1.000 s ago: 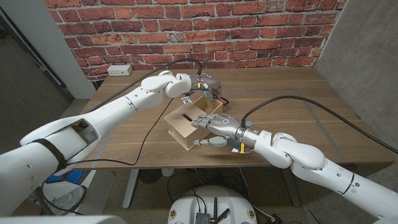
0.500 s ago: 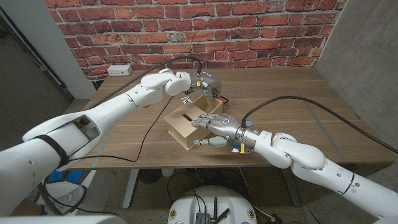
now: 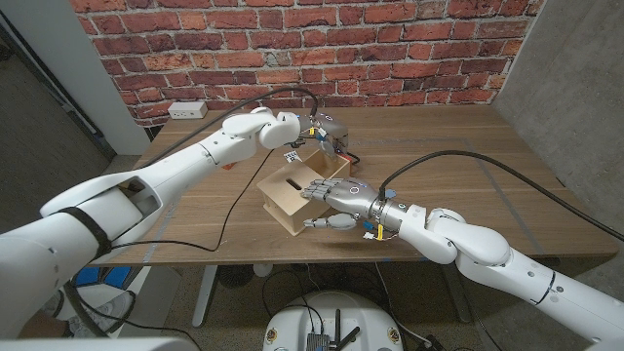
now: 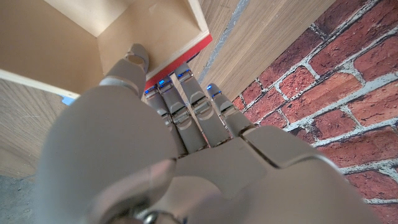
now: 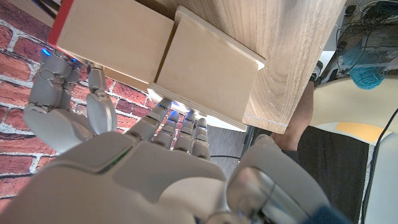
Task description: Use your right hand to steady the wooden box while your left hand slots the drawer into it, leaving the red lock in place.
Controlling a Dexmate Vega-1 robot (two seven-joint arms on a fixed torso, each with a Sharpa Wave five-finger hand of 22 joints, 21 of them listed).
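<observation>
The light wooden box (image 3: 289, 201) lies near the table's front edge, and in the right wrist view the box (image 5: 211, 74) shows its broad side. The drawer (image 3: 320, 166) sticks out of its far end, part way in. A red lock (image 4: 179, 60) runs along the drawer's outer end. My left hand (image 3: 327, 135) holds that end, thumb inside the drawer (image 4: 134, 31) and fingers (image 4: 186, 99) on the red lock. My right hand (image 3: 339, 198) is open at the box's right, fingers (image 5: 180, 124) on its top and thumb at its near face.
A white power strip (image 3: 185, 109) sits at the table's back left corner. Black cables (image 3: 244, 190) trail across the table (image 3: 468, 175) to both wrists. The brick wall (image 3: 390, 49) stands behind. The box lies close to the front edge.
</observation>
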